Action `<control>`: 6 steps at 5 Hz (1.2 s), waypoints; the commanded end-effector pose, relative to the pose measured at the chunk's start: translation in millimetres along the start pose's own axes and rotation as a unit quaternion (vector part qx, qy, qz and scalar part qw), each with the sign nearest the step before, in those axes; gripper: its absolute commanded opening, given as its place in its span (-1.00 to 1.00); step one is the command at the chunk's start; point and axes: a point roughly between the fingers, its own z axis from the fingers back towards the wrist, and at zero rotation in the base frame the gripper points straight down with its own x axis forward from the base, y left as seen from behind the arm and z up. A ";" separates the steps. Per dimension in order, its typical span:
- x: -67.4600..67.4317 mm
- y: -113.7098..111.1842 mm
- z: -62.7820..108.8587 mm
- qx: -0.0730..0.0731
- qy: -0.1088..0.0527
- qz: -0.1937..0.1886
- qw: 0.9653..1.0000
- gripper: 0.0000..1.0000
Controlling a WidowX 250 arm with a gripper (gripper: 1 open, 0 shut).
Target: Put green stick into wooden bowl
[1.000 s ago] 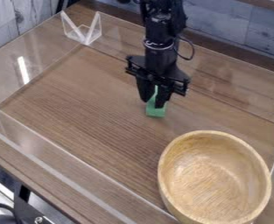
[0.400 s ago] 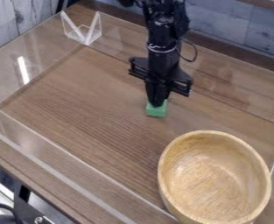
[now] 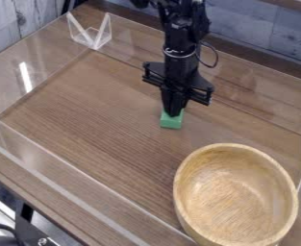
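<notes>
Wooden table (image 3: 88, 106), one green stick (image 3: 173, 120), one wooden bowl (image 3: 238, 196)

Arm: single black arm, enters from top edge of view, runs down toward worktop's far-middle area.
Wrist: approx vertical, pointing straight down.
Tool (image 3: 176, 109): black, low over worktop, nearer far edge than near edge, approx centred left-right.
Fingers (image 3: 175, 102): drawn together to narrow point, no gap visible betw. them.
Grip: tips pinched on green stick (image 3: 173, 119), which pokes out below them.
</notes>
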 end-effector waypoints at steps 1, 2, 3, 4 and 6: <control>1.0 -6.3 -5.9 0.001 -0.002 -0.003 1.000 -1.00; -3.5 -8.1 -10.4 0.000 0.001 -0.004 1.000 -1.00; -8.8 -9.3 -15.0 0.000 0.006 -0.004 1.000 -1.00; -13.9 -10.6 -19.7 -0.001 0.012 -0.005 1.000 -1.00; -22.7 -13.4 -26.7 0.000 0.025 -0.005 1.000 -1.00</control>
